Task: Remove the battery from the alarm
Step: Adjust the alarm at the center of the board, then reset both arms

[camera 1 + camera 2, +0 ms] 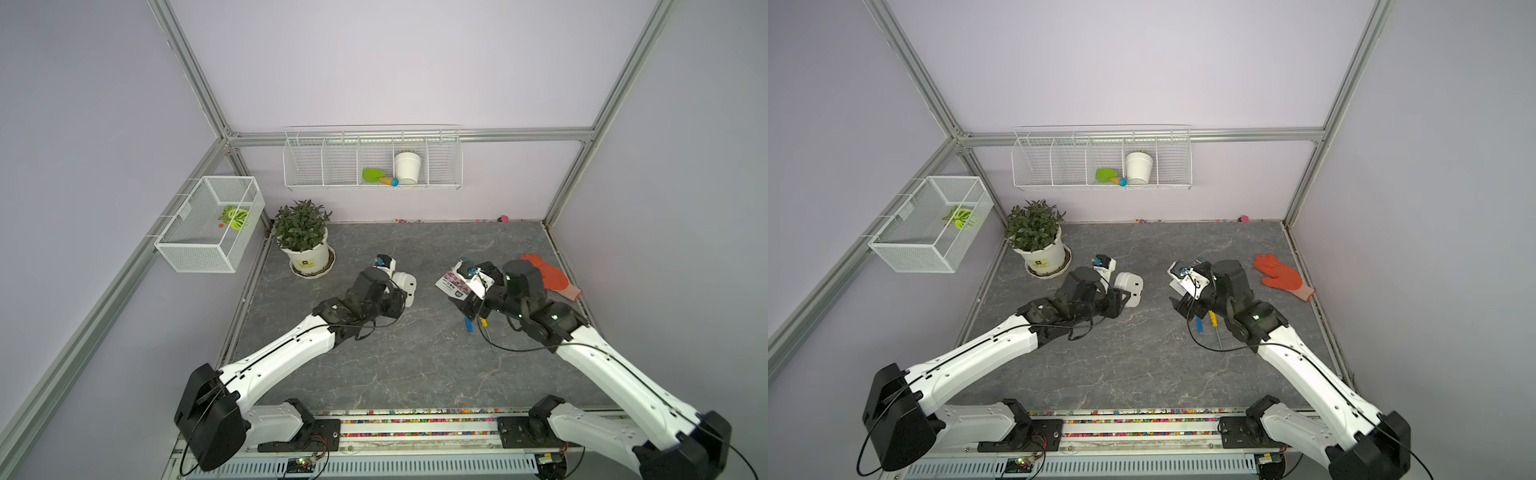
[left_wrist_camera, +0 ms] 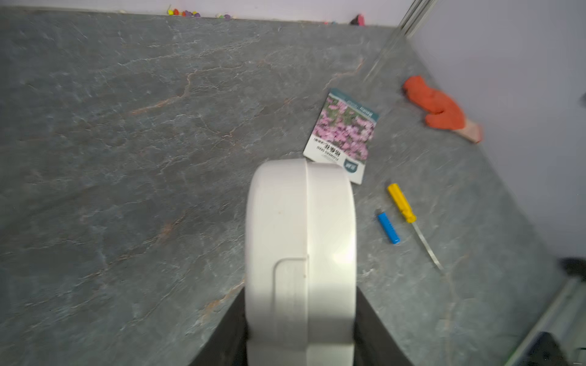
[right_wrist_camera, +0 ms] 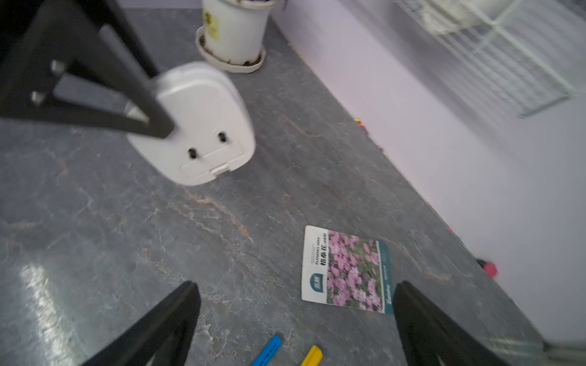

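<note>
My left gripper [image 1: 398,300] [image 2: 301,304] is shut on the alarm [image 1: 406,286] [image 1: 1130,286] [image 2: 301,240], a white rounded-square case held on edge well above the table. The right wrist view shows the alarm's [image 3: 206,126] plain back, with two dark holes and a rectangular panel. The battery [image 1: 468,325] [image 1: 1199,324] [image 2: 388,228] [image 3: 269,351], a small blue cylinder, lies on the table apart from the alarm. My right gripper [image 1: 460,306] [image 1: 1183,302] [image 3: 296,286] hangs open over the table just beyond the battery, with nothing between its fingers.
A yellow-handled screwdriver [image 1: 483,322] [image 2: 402,202] lies beside the battery. A flower seed packet [image 1: 449,283] [image 3: 347,269] and an orange glove [image 1: 548,274] [image 1: 1281,275] lie to the right. A potted plant [image 1: 305,245] stands at the back left. Wire baskets [image 1: 372,162] hang on the walls.
</note>
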Available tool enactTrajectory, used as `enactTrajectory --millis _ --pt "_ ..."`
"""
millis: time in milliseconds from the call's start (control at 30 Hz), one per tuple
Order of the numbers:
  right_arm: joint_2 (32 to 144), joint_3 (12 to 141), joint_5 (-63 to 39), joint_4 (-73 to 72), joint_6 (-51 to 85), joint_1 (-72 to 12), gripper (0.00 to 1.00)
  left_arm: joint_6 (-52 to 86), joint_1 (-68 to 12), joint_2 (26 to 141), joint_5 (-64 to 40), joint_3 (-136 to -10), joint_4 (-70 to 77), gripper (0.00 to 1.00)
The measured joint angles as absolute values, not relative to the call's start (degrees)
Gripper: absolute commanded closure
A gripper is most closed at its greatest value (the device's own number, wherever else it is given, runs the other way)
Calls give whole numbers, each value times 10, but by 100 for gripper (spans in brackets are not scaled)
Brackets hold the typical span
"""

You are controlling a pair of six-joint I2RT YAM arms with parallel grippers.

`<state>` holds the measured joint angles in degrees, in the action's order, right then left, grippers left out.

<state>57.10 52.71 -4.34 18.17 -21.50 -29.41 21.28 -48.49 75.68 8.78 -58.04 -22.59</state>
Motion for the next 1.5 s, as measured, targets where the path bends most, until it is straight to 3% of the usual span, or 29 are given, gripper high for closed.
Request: enactTrajectory --millis 333,500,633,733,900,967,1200,1500 --pt "460 493 76 180 -72 -218 1 189 -622 1025 377 -755 -450 67" --pt "456 483 84 191 -40 -198 1 205 -662 1154 464 -843 -532 66" --pt "454 483 84 191 -32 -194 1 217 -675 1190 500 -856 -562 65" --pt "453 483 83 191 -30 -190 1 225 -677 1192 503 -856 -569 57" --pt "454 483 79 191 -23 -185 1 232 -680 1196 497 -856 -567 32" --pt "456 483 78 191 -22 -182 1 230 -682 1196 490 -856 -560 27" --pt "474 483 66 191 -10 -157 1 193 -687 1156 427 -802 -473 17" --pt "481 460 54 177 33 -95 1 158 -675 964 307 -695 -322 10"
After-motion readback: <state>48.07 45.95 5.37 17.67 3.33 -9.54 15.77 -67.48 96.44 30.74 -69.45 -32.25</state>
